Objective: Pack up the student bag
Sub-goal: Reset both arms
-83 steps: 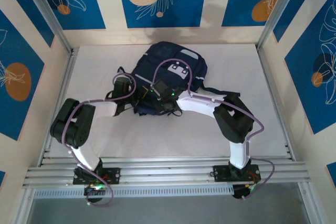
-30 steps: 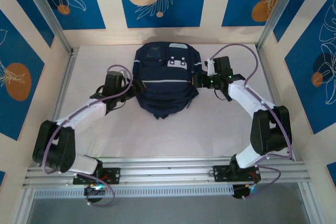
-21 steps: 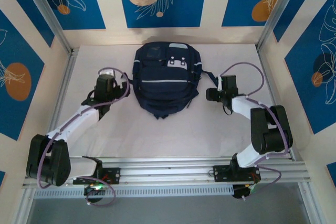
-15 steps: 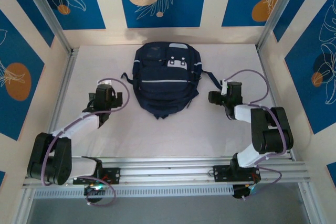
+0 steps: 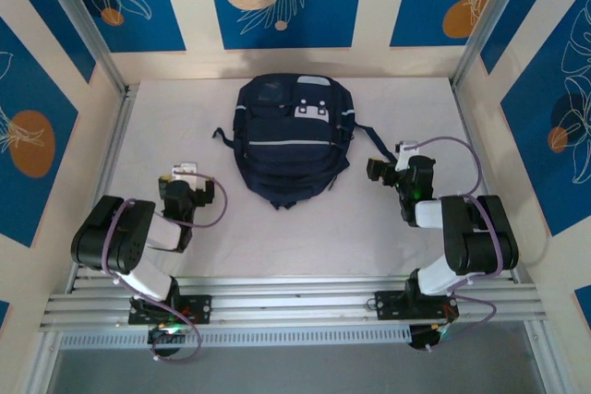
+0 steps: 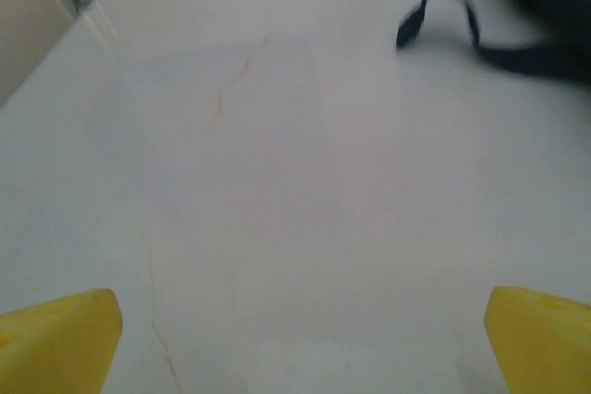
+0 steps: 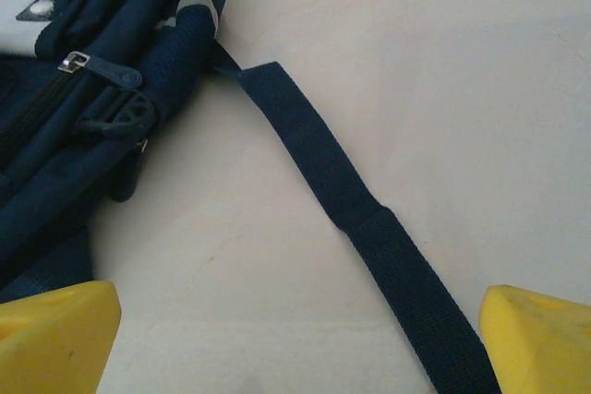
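The right wrist view cuts the student bag (image 7: 55, 136) at left, its strap (image 7: 314, 163) at the bottom.

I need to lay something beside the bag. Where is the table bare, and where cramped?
Bare: the wide stretch between the near end of the student bag and the arm bases, and the strip between its left side and the left rail. Cramped: right of it, where a strap trails toward the right gripper.

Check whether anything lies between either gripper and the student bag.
Nothing visible does. Bare table separates the open left gripper from the student bag; ahead of the open right gripper lies the bag's own loose strap, flat on the table.
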Robot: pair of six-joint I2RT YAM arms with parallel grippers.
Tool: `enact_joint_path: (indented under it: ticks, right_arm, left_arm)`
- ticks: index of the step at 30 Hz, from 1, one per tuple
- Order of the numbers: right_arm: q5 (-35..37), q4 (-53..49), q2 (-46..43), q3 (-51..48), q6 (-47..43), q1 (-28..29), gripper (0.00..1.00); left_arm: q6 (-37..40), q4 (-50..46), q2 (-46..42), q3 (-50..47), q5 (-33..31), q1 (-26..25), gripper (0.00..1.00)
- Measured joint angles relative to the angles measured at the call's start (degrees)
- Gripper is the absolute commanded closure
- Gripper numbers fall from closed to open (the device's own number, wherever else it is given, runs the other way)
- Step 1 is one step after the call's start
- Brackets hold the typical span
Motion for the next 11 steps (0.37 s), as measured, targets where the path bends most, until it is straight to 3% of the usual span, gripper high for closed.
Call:
enact_joint_path:
  ticks: [10, 11]
  right_arm:
    - [0.52, 0.85, 0.0, 0.02, 0.0, 0.33, 0.01]
    - [0.55, 0.85, 0.0, 0.0, -0.02, 0.33, 0.01]
  left_arm:
    - [0.13, 1.62, -0.39, 2.34, 1.18, 0.24, 0.0]
    - [0.11, 1.6, -0.39, 2.34, 1.16, 0.24, 0.33]
